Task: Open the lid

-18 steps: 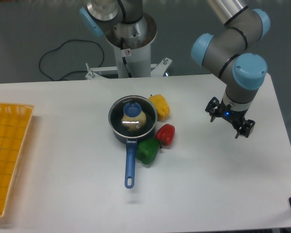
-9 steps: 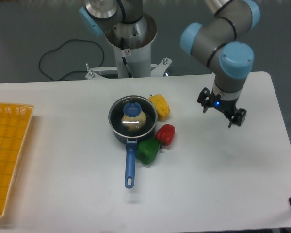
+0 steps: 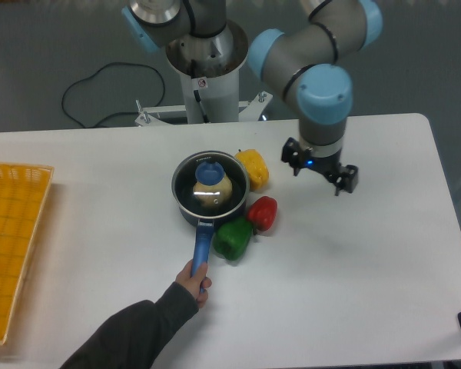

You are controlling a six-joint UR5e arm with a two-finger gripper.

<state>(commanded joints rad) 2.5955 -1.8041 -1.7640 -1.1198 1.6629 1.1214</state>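
Note:
The lid, a round glass disc with a thin metal rim and a blue centre knob, sits closed on the dark blue saucepan. A pale round object shows through the glass. My gripper hangs above the table to the right of the saucepan, apart from the lid, with its two fingers spread and nothing between them. A person's hand grips the end of the saucepan's long blue handle.
A yellow pepper, a red pepper and a green pepper crowd the saucepan's right side. A yellow basket stands at the left table edge. The arm's base column is behind the pan.
My gripper has moved left toward the saucepan. A person's arm has come in from the bottom and taken hold of the handle's end. The lid has not moved.

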